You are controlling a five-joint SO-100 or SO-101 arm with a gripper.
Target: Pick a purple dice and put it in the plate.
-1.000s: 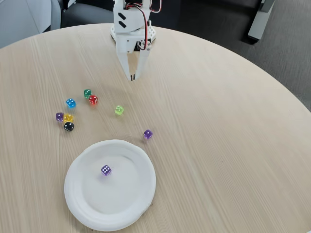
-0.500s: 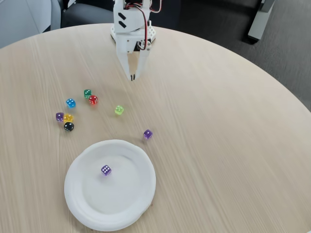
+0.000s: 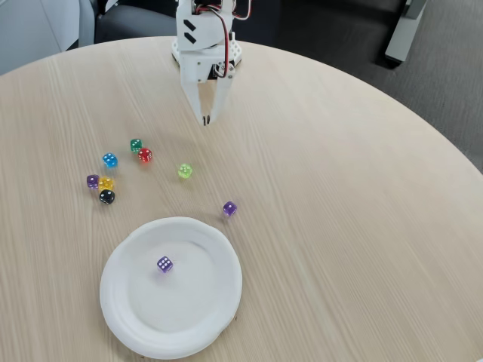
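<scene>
In the fixed view a purple dice (image 3: 164, 264) lies inside the white plate (image 3: 128, 317), a little left of its middle. Another purple die (image 3: 229, 208) rests on the table just beyond the plate's upper right rim. A third purple die (image 3: 92, 181) sits in the cluster at the left. My white gripper (image 3: 204, 120) hangs at the far side of the table, pointing down, its fingers together with nothing between them, well away from every die.
Blue (image 3: 110, 160), green (image 3: 136, 145), red (image 3: 145, 155), yellow (image 3: 106, 183) and black (image 3: 107, 197) dice cluster at the left; a lime die (image 3: 185, 171) lies nearer the middle. The round wooden table (image 3: 339, 226) curves off at the right.
</scene>
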